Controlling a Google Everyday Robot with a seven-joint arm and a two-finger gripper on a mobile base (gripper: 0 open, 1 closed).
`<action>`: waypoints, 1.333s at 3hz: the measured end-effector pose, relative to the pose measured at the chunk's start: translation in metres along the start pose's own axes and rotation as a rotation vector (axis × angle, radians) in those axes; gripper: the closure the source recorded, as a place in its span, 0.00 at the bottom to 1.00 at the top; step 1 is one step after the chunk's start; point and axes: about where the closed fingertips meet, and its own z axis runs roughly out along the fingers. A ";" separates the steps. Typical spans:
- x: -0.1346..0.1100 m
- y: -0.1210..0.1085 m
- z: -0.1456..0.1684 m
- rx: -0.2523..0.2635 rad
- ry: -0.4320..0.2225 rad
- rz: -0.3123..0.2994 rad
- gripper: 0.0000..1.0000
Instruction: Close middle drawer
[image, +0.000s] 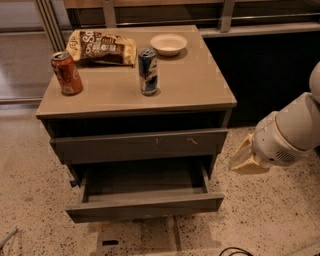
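desk (200, 90) top: 2 cans, red can (66, 73) + blue can (148, 71); 1 chip bag (102, 47); 1 bowl (169, 44). 1 middle drawer (145, 206), pulled out below scratched drawer front (140, 145). 1 hand (246, 161), rt of desk, apart; grip state: can't tell.

I took this for an office break area: a speckled terrazzo floor (280, 220), metal window framing (227, 10) behind the table's back edge, and snacks on the table (195, 85), a chip bag (102, 47) at its back-left corner and a soda can (66, 73) by its left edge. The gripper (246, 161) hung just off its front-right corner.
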 end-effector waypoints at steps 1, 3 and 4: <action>0.003 0.003 0.009 -0.003 -0.008 -0.015 1.00; 0.020 0.037 0.130 -0.090 -0.098 -0.083 1.00; 0.032 0.048 0.199 -0.166 -0.113 -0.089 1.00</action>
